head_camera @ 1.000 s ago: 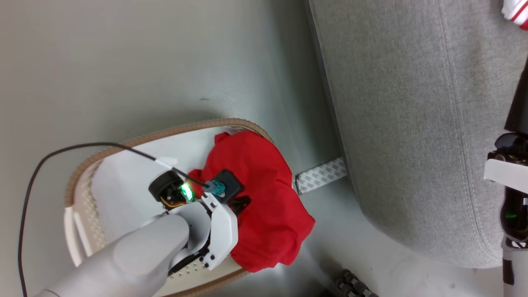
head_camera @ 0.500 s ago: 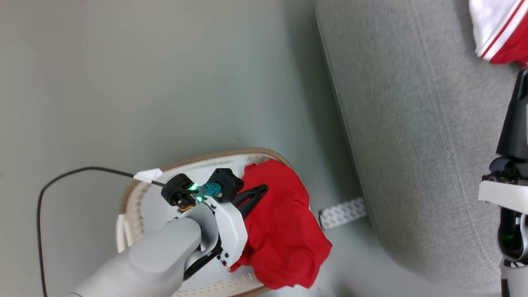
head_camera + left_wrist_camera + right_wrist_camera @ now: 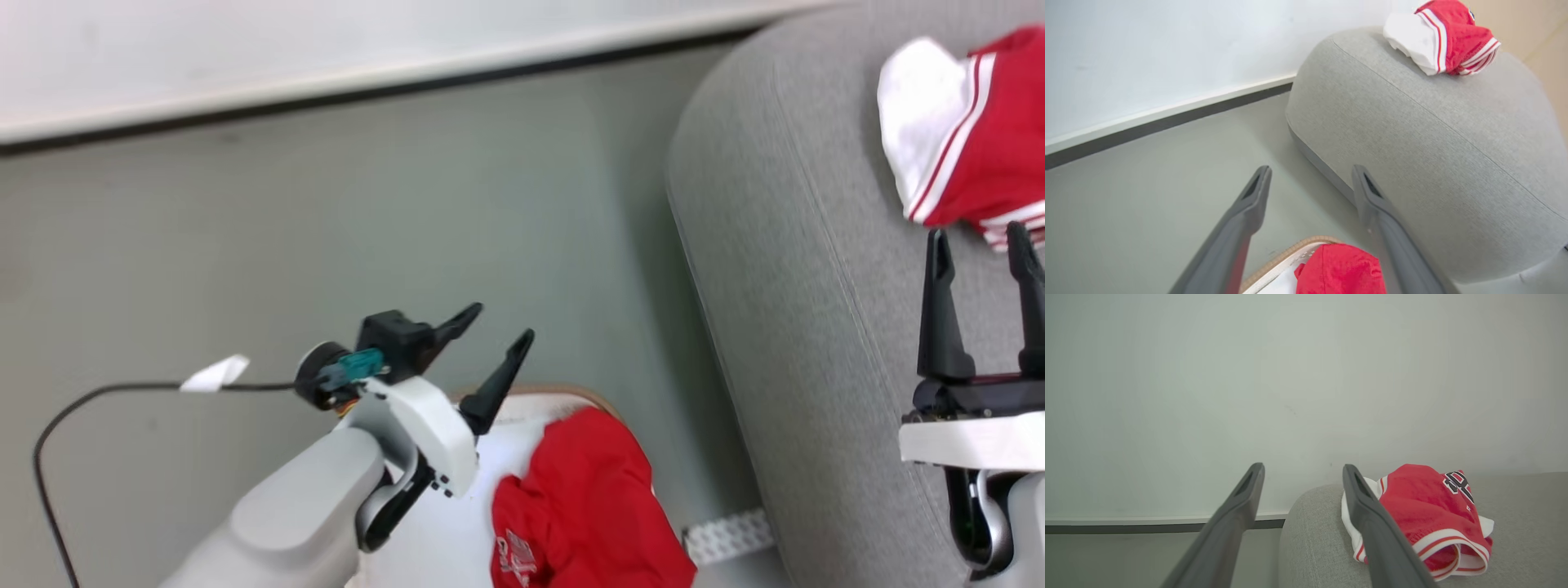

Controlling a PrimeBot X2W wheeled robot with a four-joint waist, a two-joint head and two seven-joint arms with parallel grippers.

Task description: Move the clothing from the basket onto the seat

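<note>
Grey floor (image 3: 326, 245); red garment (image 3: 588, 498) in basket (image 3: 1287, 254); striped garment (image 3: 963, 139) on seat (image 3: 816, 286), trim nearward.

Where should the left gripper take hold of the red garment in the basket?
Pinch the garment's raised, crumpled top from above with the open left gripper. It is heaped against the basket's rim nearest the sofa, so a sideways approach would likely hit the basket's wall.

The grey forearm (image 3: 286, 523) bears a white wrist shell (image 3: 424, 429), black tapered fingers (image 3: 500, 380), a teal plug (image 3: 353, 363) and black cable (image 3: 122, 390).
</note>
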